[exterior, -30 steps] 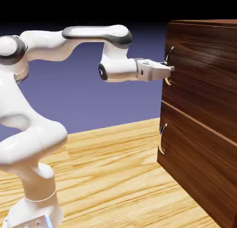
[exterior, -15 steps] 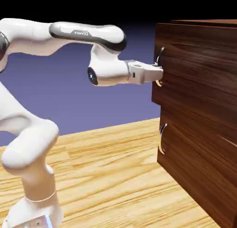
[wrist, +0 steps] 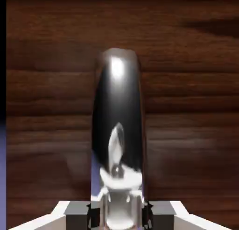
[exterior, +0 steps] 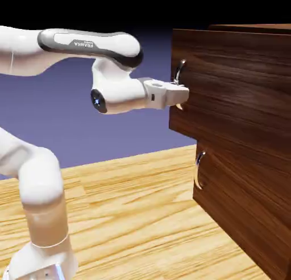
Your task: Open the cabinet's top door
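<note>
I have the white two-finger gripper (exterior: 181, 95) clamped tight on the curved silver handle (wrist: 117, 131) of the dark wood-grain top door (exterior: 227, 91), which already stands proud of the large brown cabinet (exterior: 250, 205) at the exterior view's right. The panel looks rigid and heavy to me, the polished handle slick, so I judge this mid-handle grip the right hold.

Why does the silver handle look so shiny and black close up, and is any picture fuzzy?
In the hand view the top door's handle fills the middle, mirror-dark with a bright glare spot near its top, and the wood of the top door behind looks soft. In the exterior view everything is sharp; the tool is shut on that handle.
</note>
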Robot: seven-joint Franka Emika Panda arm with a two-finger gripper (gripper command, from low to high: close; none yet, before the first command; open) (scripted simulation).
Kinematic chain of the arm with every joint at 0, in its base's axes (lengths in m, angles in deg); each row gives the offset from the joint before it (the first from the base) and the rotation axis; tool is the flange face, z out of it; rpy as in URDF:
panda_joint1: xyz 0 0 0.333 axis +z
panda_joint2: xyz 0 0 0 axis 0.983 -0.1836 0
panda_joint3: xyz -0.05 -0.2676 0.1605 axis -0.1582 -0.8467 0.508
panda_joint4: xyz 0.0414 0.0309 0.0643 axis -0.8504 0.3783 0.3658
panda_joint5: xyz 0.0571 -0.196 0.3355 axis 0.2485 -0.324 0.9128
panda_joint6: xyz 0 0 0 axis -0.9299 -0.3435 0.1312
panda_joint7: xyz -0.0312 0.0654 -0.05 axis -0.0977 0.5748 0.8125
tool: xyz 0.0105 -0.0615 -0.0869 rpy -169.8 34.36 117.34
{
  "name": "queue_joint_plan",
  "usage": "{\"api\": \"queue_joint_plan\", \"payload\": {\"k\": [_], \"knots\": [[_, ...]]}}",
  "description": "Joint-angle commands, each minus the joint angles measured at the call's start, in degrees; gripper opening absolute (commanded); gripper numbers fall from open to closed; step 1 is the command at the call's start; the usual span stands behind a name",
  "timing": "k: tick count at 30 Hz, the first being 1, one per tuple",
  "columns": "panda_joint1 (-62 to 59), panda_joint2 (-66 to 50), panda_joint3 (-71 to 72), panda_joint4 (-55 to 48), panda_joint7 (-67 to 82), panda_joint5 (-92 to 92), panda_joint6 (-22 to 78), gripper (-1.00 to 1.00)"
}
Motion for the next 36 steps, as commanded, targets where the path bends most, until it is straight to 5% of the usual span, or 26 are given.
{"api": "queue_joint_plan", "payload": {"k": [1,13,19,36], "knots": [[1.9,1.4,-1.8,1.1,-1.2,-2.5,-0.4,-1.00],[22.1,19.5,-19.3,10.2,-16.4,-32.4,-10.0,-1.00],[23.0,24.8,-20.9,14.2,-29.5,-47.3,-10.1,-1.00],[-1.9,36.9,-32.6,20.5,-55.2,-84.0,24.8,-1.00]]}}
